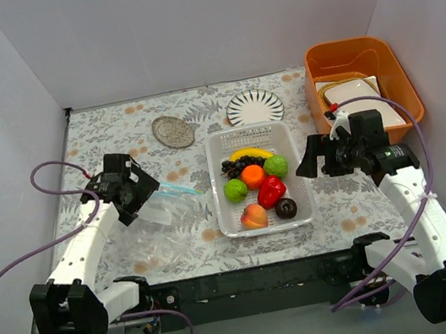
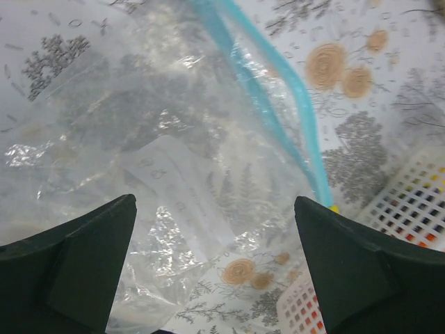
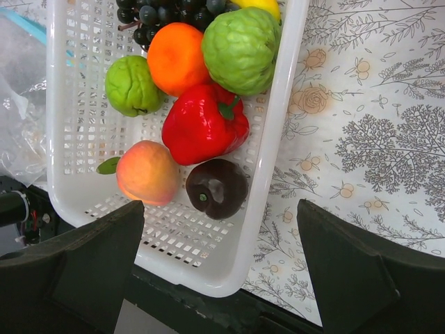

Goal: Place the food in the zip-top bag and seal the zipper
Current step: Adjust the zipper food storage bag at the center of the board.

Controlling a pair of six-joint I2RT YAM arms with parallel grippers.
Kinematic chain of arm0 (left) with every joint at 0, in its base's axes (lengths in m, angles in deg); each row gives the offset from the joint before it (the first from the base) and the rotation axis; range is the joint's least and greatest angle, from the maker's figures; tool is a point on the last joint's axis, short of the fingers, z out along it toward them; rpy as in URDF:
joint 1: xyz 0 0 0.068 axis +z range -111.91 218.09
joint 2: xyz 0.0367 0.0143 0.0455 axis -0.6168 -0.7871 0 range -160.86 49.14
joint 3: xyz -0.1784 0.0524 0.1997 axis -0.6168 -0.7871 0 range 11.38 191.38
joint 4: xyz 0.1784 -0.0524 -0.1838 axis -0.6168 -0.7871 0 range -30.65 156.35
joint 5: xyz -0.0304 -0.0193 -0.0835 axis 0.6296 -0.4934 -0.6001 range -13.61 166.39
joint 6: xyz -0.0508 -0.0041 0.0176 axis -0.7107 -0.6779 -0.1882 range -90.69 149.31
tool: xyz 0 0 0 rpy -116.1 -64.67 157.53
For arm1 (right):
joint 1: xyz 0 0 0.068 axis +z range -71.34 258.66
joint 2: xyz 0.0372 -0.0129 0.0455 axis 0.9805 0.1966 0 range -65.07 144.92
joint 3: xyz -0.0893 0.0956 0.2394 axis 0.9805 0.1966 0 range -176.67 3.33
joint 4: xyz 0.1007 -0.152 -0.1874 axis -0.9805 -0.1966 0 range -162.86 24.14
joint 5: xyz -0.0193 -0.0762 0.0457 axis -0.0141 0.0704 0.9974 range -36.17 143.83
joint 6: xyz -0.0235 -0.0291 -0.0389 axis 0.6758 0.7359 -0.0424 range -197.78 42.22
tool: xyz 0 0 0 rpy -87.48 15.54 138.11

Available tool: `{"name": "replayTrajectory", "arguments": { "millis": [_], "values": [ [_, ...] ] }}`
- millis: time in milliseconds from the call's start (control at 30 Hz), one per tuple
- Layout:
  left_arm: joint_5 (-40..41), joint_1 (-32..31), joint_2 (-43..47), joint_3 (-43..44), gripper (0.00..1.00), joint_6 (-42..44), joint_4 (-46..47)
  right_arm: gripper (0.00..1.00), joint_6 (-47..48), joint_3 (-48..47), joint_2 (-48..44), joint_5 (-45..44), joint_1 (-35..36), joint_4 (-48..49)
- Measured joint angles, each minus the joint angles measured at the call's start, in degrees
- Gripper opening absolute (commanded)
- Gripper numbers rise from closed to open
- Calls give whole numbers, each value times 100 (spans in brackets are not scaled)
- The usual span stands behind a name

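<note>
cloth [image 1: 196,107] w/ floral print, white walls [image 1: 181,20], bag [image 1: 159,222] near basket [image 1: 249,136]

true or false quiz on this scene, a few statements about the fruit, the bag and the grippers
1. All the toy fruit sits in the white basket. True.
2. The zip-top bag lies right of the basket. False: it lies left of it, under the left gripper.
3. The right gripper holds the red pepper. False: it is open and empty, and the pepper lies in the basket.
4. The left gripper is open. True.
5. An orange bin stands right of the basket. True.
</note>
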State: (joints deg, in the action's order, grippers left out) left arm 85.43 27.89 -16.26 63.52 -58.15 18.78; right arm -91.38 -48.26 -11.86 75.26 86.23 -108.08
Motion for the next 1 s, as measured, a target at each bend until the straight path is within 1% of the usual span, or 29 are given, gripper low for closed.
{"name": "replayTrajectory", "arguments": {
  "millis": [200, 400, 467, 567, 600, 667, 700, 733, 800, 833, 900, 933, 1000],
  "values": [
    [81, 286, -57, -514, 98, -411, -208, 98, 22, -48, 70, 94, 0, 22],
    [11, 485, -151, -883, 98, -490, -20, 98, 59, -48, 81, 131, 0, 22],
    [-74, 485, -341, -931, 94, -437, 125, 98, 66, -48, 81, 149, 0, 22],
    [-192, 485, -649, -975, 74, -258, 358, 98, 96, -48, 87, 166, 0, 20],
    [-227, 485, -717, -975, 59, -173, 437, 98, 105, -48, 85, 166, 0, 17],
    [-302, 485, -796, -968, 48, 33, 581, 98, 136, -48, 85, 168, 0, 17],
    [-343, 485, -828, -938, 37, 175, 614, 98, 144, -48, 85, 168, 0, 15],
    [-409, 485, -872, -883, 34, 321, 629, 98, 157, -48, 85, 168, 0, 15],
    [-535, 485, -962, -702, 23, 625, 680, 98, 164, -48, 85, 170, 0, 15],
    [-608, 485, -1012, -588, 15, 767, 697, 98, 166, -48, 85, 177, 0, 15],
    [-793, 485, -1113, -328, 7, 1058, 778, 98, 166, -48, 87, 199, 0, 15],
    [-881, 485, -1169, -201, 0, 1204, 807, 98, 166, -48, 87, 216, 0, 15],
    [-1088, 485, -1281, 48, 0, 1526, 907, 98, 166, -48, 92, 243, 0, 15]
  ]
}}
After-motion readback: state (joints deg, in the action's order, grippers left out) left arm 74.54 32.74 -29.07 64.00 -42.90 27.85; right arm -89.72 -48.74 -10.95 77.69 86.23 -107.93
